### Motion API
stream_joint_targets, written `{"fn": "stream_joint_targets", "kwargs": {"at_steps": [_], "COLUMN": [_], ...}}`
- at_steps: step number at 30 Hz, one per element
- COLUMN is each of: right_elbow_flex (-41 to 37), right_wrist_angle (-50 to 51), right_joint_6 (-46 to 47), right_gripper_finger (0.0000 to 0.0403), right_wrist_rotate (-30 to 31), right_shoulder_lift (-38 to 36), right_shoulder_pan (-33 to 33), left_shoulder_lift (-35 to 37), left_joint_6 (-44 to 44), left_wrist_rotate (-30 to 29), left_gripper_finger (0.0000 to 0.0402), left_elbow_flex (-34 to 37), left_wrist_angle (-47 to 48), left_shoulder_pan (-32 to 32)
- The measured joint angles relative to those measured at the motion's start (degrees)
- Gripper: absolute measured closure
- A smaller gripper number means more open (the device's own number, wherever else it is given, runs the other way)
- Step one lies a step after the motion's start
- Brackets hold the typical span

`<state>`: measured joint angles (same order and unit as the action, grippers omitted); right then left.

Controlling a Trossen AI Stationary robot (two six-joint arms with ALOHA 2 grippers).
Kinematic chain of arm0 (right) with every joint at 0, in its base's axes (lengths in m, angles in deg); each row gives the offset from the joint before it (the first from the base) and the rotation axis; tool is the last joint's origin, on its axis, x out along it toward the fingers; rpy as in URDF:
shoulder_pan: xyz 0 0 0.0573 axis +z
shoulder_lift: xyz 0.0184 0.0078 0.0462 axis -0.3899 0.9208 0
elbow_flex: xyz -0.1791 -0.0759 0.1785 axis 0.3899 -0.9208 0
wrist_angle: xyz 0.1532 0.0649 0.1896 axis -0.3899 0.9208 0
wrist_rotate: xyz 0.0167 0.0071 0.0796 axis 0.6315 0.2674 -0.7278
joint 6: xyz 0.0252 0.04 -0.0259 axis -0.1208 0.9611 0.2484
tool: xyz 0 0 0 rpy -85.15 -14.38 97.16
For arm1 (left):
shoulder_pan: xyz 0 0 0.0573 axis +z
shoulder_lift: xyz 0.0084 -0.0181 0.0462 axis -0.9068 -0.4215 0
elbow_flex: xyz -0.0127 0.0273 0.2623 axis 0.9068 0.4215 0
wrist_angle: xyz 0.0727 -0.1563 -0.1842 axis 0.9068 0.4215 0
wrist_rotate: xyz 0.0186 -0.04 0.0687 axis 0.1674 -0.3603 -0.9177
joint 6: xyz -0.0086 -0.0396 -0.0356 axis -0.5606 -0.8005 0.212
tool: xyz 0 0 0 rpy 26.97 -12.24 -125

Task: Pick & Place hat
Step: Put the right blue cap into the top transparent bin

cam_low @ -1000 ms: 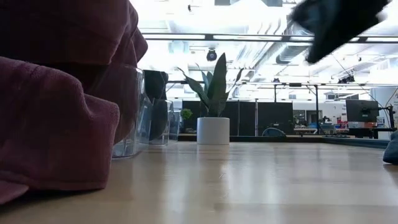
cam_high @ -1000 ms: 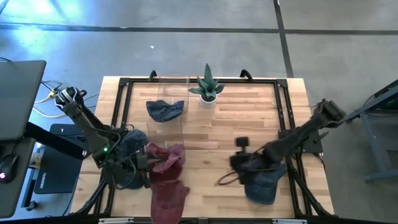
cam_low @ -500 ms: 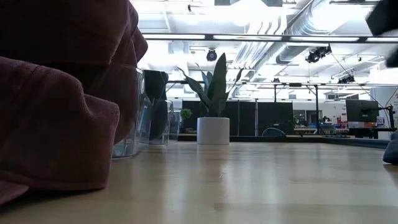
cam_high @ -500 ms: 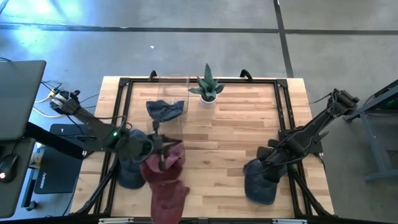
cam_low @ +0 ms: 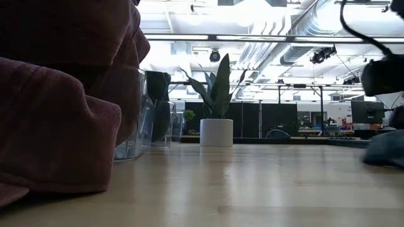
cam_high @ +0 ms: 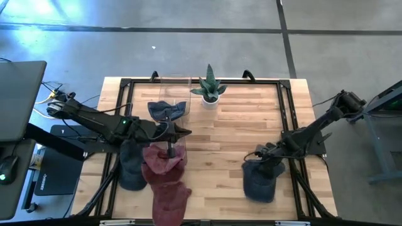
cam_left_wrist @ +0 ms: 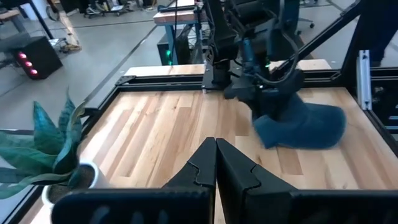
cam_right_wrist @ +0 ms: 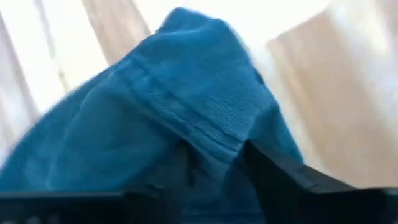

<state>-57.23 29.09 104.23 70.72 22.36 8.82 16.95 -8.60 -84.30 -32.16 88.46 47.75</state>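
1. Clearly, the right gripper [cam_high: 257, 154] has its fingers apart, astride a fold of the blue hat [cam_high: 260, 179].
2. That hat lies on the table [cam_high: 232, 122] near its right front.
3. Left gripper [cam_high: 183, 131], fingers together, hovers beside the clear container [cam_high: 171, 94].

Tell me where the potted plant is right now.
In the high view the potted plant stands at the table's far edge, near the middle, just right of the clear container holding a blue hat.

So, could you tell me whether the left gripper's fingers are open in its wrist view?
No, the left gripper has its two dark fingers pressed together, empty, above the table.
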Motion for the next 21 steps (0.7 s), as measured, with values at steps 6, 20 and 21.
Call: {"fn": "stream_joint_targets", "kwargs": {"at_steps": [6, 20, 21], "right_elbow_flex": [3.44, 31.84, 31.74], "right_wrist_angle": [-6.67, 25.47, 23.84], "right_joint_6": [-13.26, -29.88, -31.52], "right_gripper_finger": [0.0384, 0.0385, 0.0387], "right_wrist_rotate": [2.12, 38.24, 37.65], "right_shoulder_lift": [0.40, 0.46, 0.79], "right_shoulder_pan": [-3.34, -7.02, -7.00], "left_shoulder_lift": [-1.89, -3.23, -3.23], "left_joint_6": [0.01, 0.15, 0.15], "left_wrist_rotate": [0.48, 1.57, 1.57], "left_gripper_finger": [0.0402, 0.0402, 0.0402], "left_elbow_flex": [0.09, 0.04, 0.06], "left_wrist_angle": [0.16, -0.40, -0.42], "left_shoulder_pan": [0.09, 0.06, 0.06]}}
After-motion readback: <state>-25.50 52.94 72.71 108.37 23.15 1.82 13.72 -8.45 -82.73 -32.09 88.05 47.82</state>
